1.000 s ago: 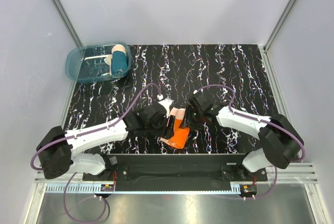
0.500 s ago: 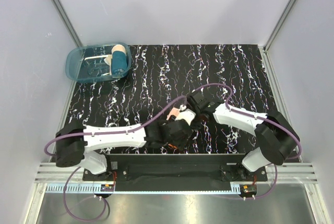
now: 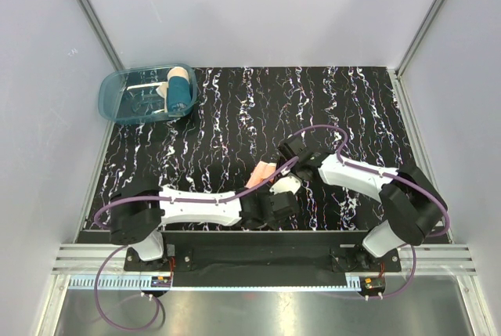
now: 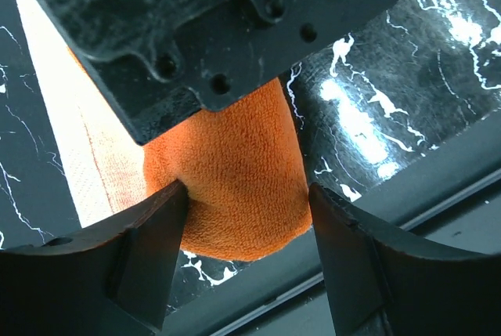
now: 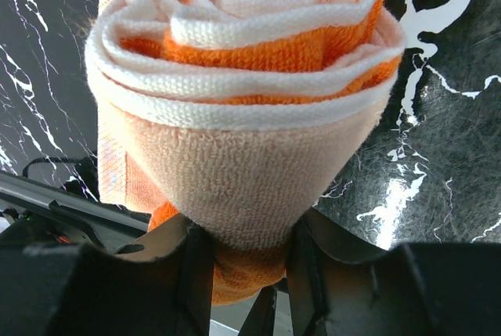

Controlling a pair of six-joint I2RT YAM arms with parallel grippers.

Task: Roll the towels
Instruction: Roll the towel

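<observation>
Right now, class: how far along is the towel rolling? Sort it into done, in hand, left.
Done: one rolled towel sits in the blue bin. In hand: the orange towel, wound into a spiral, pinched by the right claw. Left: probably tightening it, then binning it.

Two white-and-black arms with purple cables.
The left arm (image 3: 196, 207) and right arm (image 3: 356, 174) have white link shells between bulky black joints. A purple cable (image 3: 325, 129) runs along each. The fingers (image 4: 145, 261) are matte black, wedge-shaped and smooth-edged.
</observation>
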